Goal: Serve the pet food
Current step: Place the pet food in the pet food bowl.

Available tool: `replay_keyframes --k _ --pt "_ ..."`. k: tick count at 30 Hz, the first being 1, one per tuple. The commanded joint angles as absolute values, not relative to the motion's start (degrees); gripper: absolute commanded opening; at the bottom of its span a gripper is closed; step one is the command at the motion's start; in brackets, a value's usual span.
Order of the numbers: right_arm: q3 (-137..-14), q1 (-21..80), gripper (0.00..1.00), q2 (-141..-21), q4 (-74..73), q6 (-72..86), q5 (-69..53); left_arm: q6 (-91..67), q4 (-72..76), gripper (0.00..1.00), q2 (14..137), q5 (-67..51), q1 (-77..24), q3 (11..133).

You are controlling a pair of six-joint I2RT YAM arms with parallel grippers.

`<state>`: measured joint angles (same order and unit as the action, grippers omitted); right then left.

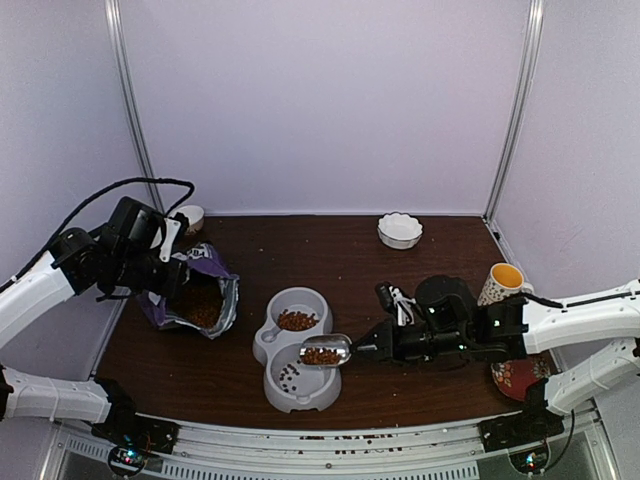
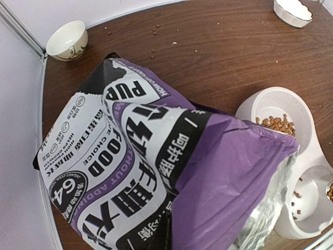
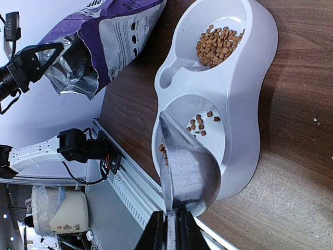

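pet food (image 1: pixel 320 356) heaped in the metal scoop (image 3: pixel 187 166), poised over the near well of the grey double bowl (image 3: pixel 250 104); more piled in the far well, a few pellets in the near one. risk of spilling past the near rim onto the desk (image 1: pixel 400 290) if tipped too fast or off-centre. right fingers (image 3: pixel 155 234) clamped narrow on the scoop handle, arm stretched low, wrist seemingly rolled sideways. left fingers (image 3: pixel 31 61) pinched shut on the mouth of the purple bag (image 2: pixel 208 172), arm raised far left.

Free tabletop (image 1: pixel 340 255) between bag (image 1: pixel 215 268) and double bowl (image 1: pixel 285 398)
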<state>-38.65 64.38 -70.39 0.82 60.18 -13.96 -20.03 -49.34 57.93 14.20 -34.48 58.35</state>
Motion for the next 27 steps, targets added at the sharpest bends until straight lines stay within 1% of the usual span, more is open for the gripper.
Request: replay_keyframes --k 1,27 --pt "-41.0 65.0 0.0 -69.9 0.0 59.1 -13.9 -20.5 -45.3 0.0 56.3 16.8 -33.3 58.3" --pt "-44.6 65.9 0.0 -70.6 -6.5 56.4 -12.4 -20.7 -45.2 0.0 55.9 16.8 -32.9 58.1"
